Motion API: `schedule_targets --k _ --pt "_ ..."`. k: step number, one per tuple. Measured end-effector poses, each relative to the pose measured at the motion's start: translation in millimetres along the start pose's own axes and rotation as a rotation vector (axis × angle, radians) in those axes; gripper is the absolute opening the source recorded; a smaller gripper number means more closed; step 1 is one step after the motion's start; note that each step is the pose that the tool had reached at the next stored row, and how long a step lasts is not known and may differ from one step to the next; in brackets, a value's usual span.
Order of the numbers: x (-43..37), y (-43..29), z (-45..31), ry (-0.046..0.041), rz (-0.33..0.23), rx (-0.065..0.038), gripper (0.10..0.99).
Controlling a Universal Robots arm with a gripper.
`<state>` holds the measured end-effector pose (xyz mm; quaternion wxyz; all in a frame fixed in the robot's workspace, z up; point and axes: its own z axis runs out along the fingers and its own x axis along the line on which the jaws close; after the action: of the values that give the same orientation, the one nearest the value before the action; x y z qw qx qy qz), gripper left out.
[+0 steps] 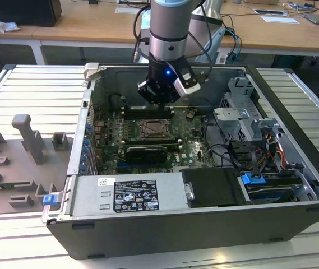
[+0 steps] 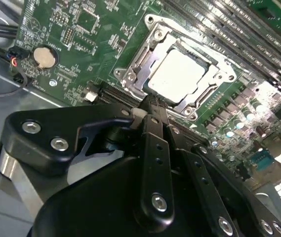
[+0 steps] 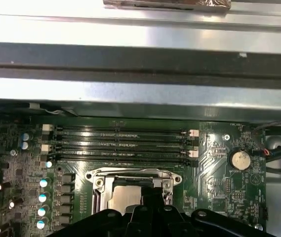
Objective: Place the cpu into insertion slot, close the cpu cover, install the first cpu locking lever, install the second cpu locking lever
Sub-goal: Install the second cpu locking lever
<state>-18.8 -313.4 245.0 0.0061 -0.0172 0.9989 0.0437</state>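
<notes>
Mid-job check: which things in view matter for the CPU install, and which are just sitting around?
Job: cpu, seated in the insertion slot; cpu cover; tool just above the socket.

Lying about: memory slots, coin battery, blue-tabbed drive bay, grey fixture blocks.

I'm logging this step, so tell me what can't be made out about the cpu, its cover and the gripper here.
- cpu: near edge hidden by the gripper in the first wrist view.
- cpu cover: too small in the exterior view to tell whether it is latched.
- Locking levers: not clearly distinguishable.
</notes>
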Motion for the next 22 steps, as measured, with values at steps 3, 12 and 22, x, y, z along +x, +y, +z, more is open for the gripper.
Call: schedule_targets --k 3,12,22 --pt "0.6 -17.6 -1.5 0.0000 0.000 0.000 0.106" --pt "1.7 -49.3 -4.2 0.0000 0.000 -0.001 0.106" --pt "3.8 -67.0 -5.7 -0.0008 0.000 -0.027 0.106"
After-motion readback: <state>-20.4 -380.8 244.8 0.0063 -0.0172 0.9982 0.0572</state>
